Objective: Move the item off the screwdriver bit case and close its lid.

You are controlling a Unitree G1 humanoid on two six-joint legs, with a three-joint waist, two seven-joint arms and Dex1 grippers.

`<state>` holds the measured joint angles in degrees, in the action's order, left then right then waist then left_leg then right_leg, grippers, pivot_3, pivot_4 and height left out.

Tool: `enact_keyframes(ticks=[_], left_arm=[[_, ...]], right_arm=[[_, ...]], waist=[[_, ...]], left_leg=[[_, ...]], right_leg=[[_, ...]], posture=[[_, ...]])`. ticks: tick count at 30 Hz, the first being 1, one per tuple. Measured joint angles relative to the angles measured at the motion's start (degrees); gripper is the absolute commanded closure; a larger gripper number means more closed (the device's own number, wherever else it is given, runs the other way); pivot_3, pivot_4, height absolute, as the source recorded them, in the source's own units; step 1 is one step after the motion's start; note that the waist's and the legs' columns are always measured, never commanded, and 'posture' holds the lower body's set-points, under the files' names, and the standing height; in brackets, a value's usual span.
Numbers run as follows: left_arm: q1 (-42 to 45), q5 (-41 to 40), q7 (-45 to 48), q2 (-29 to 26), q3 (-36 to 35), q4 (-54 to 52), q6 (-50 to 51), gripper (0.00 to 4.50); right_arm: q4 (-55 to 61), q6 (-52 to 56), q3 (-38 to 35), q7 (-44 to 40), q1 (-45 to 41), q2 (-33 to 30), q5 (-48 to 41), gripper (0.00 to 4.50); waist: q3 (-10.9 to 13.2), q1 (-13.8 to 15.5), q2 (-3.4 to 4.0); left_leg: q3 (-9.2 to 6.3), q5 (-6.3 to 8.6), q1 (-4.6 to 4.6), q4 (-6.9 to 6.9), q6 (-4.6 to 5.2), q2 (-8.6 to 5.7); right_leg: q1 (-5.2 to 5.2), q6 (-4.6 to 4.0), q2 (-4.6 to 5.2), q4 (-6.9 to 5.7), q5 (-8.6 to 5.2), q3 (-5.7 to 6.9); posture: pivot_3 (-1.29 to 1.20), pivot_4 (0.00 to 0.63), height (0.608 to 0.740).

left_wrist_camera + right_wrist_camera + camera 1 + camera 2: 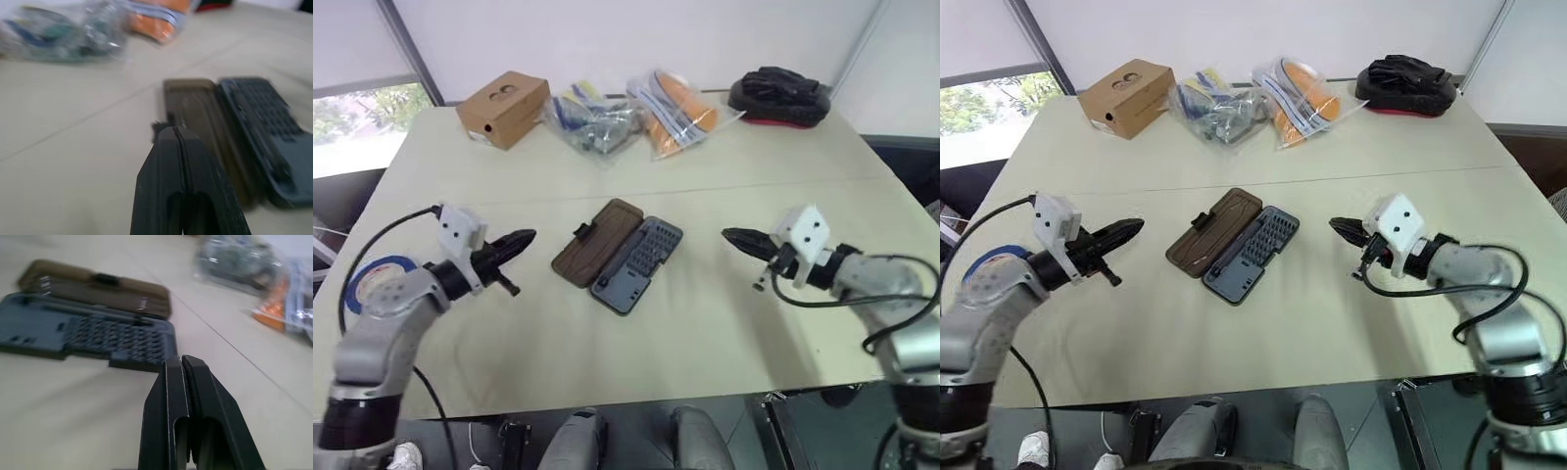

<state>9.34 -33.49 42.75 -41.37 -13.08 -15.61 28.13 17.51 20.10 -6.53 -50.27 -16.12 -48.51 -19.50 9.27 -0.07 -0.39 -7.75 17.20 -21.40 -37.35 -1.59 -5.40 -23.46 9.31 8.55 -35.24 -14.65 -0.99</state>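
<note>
The screwdriver bit case (pixel 644 259) lies open in the middle of the table, its dark grey tray showing rows of bits. Its smoky-brown lid (pixel 597 243) is folded flat on the table on the tray's left side, a small black catch on its outer edge. The item is out of view; I make out nothing resting on the tray or the lid. My left gripper (pixel 529 236) hovers shut to the left of the lid, pointing at it. My right gripper (pixel 729 235) hovers shut to the right of the tray, pointing at it. Both are apart from the case and hold nothing.
Along the far edge stand a brown cardboard box (pixel 504 108), two filled clear plastic bags (pixel 597 122) (pixel 674 106), and a black object on a red base (pixel 780 96). A blue tape roll (pixel 380 276) lies near the table's left edge.
</note>
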Motion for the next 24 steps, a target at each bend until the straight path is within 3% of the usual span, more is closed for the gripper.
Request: enact_keyframes(ticks=[6,24], left_arm=[[1.4,-0.9,4.8,-2.8,0.0,2.0,1.2,4.50],[1.4,-2.0,4.4,-1.8,0.4,0.2,2.9,4.50]], right_arm=[[-0.5,1.5,2.1,-6.3,-6.4,-2.2,-1.7,4.47],[-1.5,0.8,5.8,-7.3,-10.0,-1.0,-0.4,4.47]], waist=[[0.1,-0.6,-0.04],[0.1,-0.6,-0.06]], left_leg=[[-0.02,-0.03,-0.03,0.07,-0.06,0.12],[-0.01,-0.11,-0.06,0.07,-0.21,0.12]], right_leg=[[-0.03,0.00,0.01,0.02,0.00,0.04],[-0.09,0.00,0.04,0.02,0.00,0.02]], posture=[[0.00,0.150,0.740],[0.00,0.150,0.740]])
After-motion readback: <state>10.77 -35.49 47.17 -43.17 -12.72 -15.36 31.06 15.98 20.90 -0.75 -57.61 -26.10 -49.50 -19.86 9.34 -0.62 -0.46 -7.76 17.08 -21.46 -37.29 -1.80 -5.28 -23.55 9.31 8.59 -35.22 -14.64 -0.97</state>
